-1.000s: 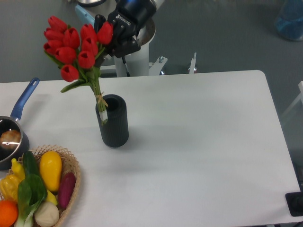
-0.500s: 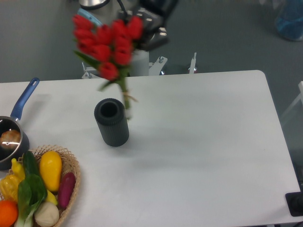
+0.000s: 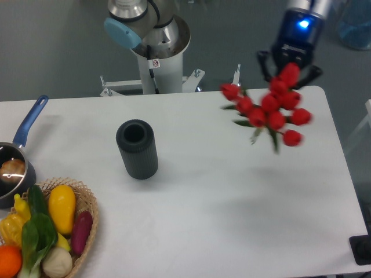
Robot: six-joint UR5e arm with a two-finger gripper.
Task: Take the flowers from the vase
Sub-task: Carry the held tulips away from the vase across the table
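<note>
A robot arm's pincer point(image 3: 290, 68) holds the flowers point(image 3: 269, 110) aloft over the right rear part of the white tabletop point(image 3: 232, 202), its jaws closed on the bunch near the red heads, the exact contact hidden behind the buds. The tulips, smooth red buds on green stems and leaves, hang blurred and tilted, well apart from the vase point(image 3: 137, 148), a dark grey ribbed cylinder standing upright with its round mouth empty. The likely risk: a grip so high on a long, top-heavy bunch may let it swing or slide out, or may crush the soft buds. At the left edge sit a steel saucepan point(image 3: 11, 168) with a blue handle and a wicker basket point(image 3: 86, 200) of bright vegetables.
</note>
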